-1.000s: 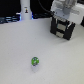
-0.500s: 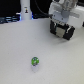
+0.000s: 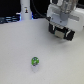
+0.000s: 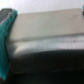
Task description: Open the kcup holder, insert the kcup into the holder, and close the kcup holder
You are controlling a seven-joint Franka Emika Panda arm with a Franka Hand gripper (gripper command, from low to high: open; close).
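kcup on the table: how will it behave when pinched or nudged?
The kcup looks tiny and sits alone on the bare white table, so it is probably light and apt to skid if nudged. Its round shape suggests it could roll if tipped over. Too blurred to judge wall stiffness.

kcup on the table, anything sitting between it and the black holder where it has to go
Nothing visible. In the exterior view the kcup sits alone on bare white table, and the stretch up to the kcup holder is open. The gripper is at the holder, not in that path.
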